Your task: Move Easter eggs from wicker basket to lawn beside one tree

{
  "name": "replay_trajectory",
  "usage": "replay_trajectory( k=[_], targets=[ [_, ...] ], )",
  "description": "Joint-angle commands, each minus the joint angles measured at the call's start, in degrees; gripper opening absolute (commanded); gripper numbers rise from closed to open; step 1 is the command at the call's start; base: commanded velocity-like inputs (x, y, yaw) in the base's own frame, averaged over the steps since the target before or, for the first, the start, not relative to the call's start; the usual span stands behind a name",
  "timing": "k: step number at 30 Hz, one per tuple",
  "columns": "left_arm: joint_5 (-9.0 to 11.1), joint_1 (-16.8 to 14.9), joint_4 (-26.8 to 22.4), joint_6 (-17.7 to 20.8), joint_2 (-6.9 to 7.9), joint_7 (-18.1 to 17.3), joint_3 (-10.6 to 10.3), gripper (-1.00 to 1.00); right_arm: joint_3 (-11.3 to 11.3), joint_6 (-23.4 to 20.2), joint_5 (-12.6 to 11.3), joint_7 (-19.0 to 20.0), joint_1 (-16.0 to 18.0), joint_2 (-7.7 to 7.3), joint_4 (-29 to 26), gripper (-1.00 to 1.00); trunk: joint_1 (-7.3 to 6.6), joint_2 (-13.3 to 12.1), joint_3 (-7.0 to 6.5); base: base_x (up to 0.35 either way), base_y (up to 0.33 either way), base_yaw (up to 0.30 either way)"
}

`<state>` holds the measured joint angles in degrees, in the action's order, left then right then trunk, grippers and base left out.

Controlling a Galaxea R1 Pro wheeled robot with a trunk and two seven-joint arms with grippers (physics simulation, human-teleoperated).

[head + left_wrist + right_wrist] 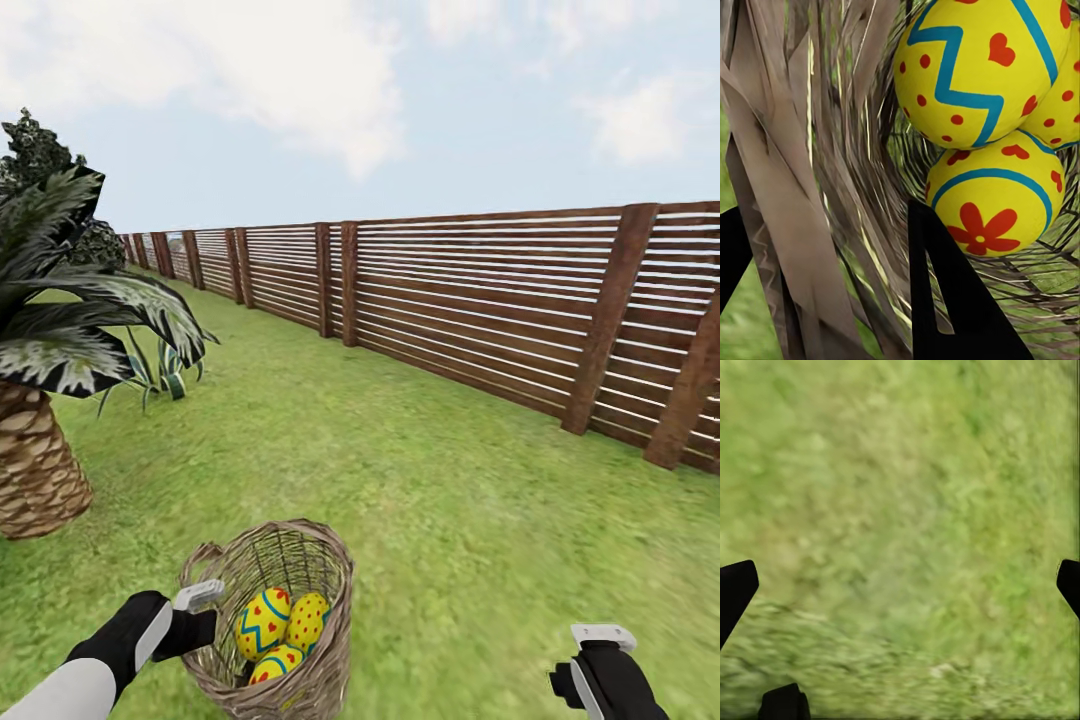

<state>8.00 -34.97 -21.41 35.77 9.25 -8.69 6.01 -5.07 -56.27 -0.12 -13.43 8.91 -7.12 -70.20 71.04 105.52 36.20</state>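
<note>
Head view: I have the wicker basket (pixel 275 620) hanging from my left gripper directly in front of me, with all three Easter eggs (pixel 278 630) still inside it, so no part of the transfer is done yet; every egg remains to be lifted out and set down beside one tree. My left gripper (pixel 200 600) sits at the basket's near wall, at the rim on my left side. Left wrist view: the woven wall (pixel 810 187) runs between the two dark fingers (pixel 960 300), one finger outside the weave and the other inside close to the lowest egg (pixel 994 199), so the jaws look parted and astride the wall; I judge they grip the wicker. Right wrist view: my right gripper (pixel 900 577) hangs spread wide over bare grass (pixel 900 510), empty. In the head view it (pixel 603 640) sits well apart from the basket, on my right. A short palm (pixel 40 440) with a scaly brown trunk stands to my left, and a slatted wooden fence (pixel 480 310) bounds the garden; the slim pale-trunked tree I would choose is not identifiable from here.
</note>
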Motion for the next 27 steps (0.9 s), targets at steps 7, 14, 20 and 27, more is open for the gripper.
replay_trajectory(
  k=[7, 14, 20, 27],
  targets=[
    [0.7, 0.0, -0.1, 0.4, -0.02, -0.1, 0.4, -1.0, -0.1, -0.2, -0.1, -0.1, 0.0, 0.0, 0.0, 1.0, -1.55, -2.8, -1.2, 0.0, 0.0, -0.281],
    [0.7, 0.0, -0.1, 0.4, -0.02, -0.1, 0.4, -1.0, -0.1, -0.2, -0.1, -0.1, 0.0, 0.0, 0.0, 1.0, -3.09, -5.6, -2.46, 0.0, 0.0, -0.281],
    [0.7, 0.0, -0.1, 0.4, -0.02, -0.1, 0.4, -1.0, -0.1, -0.2, -0.1, -0.1, 0.0, 0.0, 0.0, 1.0, -4.41, -8.0, -3.54, 0.0, 0.0, -0.281],
    [0.7, 0.0, -0.1, 0.4, -0.03, -0.1, 0.4, -1.0, -0.2, -0.2, -0.1, -0.1, 0.0, -0.08, 0.0, 1.0, -5.94, -10.8, -4.79, 0.0, 0.0, -0.281]
  ],
)
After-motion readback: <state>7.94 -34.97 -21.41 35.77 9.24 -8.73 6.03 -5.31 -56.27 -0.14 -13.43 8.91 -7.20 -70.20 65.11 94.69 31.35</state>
